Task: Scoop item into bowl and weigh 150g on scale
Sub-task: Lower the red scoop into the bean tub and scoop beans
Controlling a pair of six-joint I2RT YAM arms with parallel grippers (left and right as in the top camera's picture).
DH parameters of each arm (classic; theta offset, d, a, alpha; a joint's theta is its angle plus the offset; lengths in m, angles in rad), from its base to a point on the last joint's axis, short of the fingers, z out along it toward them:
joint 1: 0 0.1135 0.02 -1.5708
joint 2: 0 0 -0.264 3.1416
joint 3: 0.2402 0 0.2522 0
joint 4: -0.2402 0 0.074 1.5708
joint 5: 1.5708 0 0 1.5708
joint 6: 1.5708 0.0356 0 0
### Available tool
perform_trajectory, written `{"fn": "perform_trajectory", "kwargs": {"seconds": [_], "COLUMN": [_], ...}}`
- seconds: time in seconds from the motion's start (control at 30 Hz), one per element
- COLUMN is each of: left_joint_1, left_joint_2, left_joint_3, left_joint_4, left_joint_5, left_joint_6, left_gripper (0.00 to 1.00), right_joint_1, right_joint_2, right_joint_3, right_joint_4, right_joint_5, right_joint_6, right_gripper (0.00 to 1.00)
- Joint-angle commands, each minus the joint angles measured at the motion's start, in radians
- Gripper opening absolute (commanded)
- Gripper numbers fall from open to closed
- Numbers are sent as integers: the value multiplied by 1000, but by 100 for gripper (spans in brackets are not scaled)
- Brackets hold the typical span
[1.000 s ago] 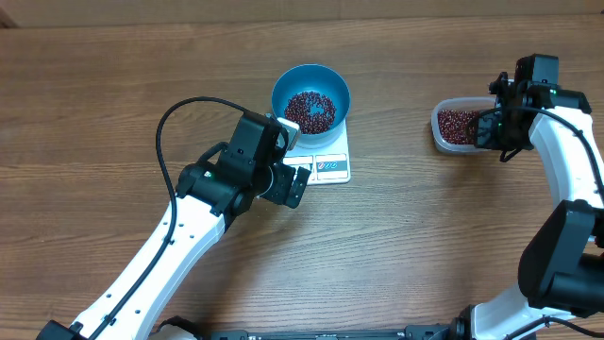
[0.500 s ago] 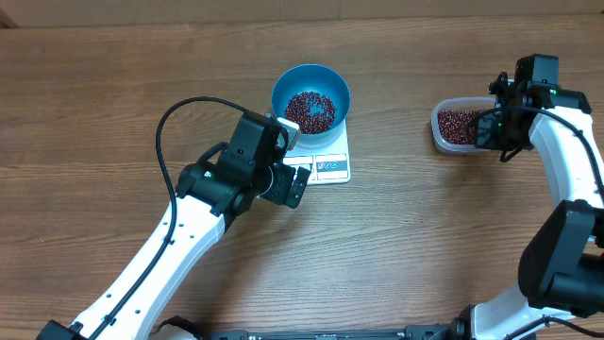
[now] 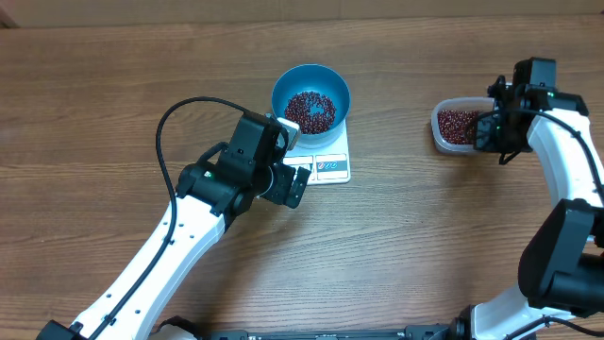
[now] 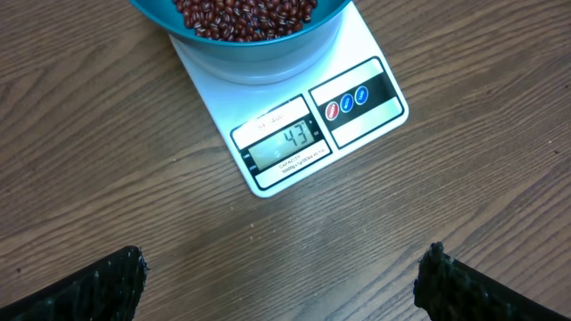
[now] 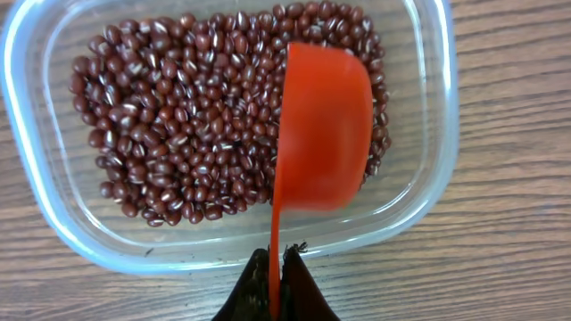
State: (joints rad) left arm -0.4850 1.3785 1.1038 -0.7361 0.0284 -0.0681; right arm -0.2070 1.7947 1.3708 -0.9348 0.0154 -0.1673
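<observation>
At table [image 3: 113, 85] centre, the blue bowl [image 3: 342, 87] sits on the white scale [image 3: 332, 149], covering its far part. The display [image 4: 287, 140] along the near edge reads 43. Dark red-brown beans [image 3: 310, 109] cover the bowl's bottom. The left gripper [image 4: 281, 285] hangs over bare wood just short of the scale's near-left corner, jaws spread wide with nothing between them, its wrist camera looking down on the display. Well apart to the right, a clear tub [image 5: 428, 187] rests on the wood, its floor covered with more beans. The right gripper [image 5: 277, 281] is clenched on the thin handle of an orange-red scoop [image 5: 321, 125]. The scoop's cup is over the right half of the tub, one edge blurred. Cannot tell whether the cup touches the beans or carries any.
</observation>
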Motion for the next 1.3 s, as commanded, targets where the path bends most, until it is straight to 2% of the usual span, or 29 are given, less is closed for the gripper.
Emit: {"fn": "perform_trajectory", "kwargs": {"seconds": [0.0,0.47,0.97,1.27], "left_joint_1": [-8,-8,-8,-8], "left_joint_2": [2,2,2,2], "left_joint_3": [-3,-3,-3,-3], "left_joint_4": [1,1,1,1], "left_joint_5": [-3,-3,-3,-3], "left_joint_6": [24,24,24,23], "left_gripper": [100,100,100,99], "right_joint_1": [3,3,3,3], "right_joint_2": [3,3,11,83], "right_joint_3": [-18,-23,-23,-23], "right_joint_4": [14,0,26,22], "right_joint_5": [10,5,-119,-220], "right_joint_6": [-18,-17,-13,-13], "right_gripper": [4,4,4,4]}}
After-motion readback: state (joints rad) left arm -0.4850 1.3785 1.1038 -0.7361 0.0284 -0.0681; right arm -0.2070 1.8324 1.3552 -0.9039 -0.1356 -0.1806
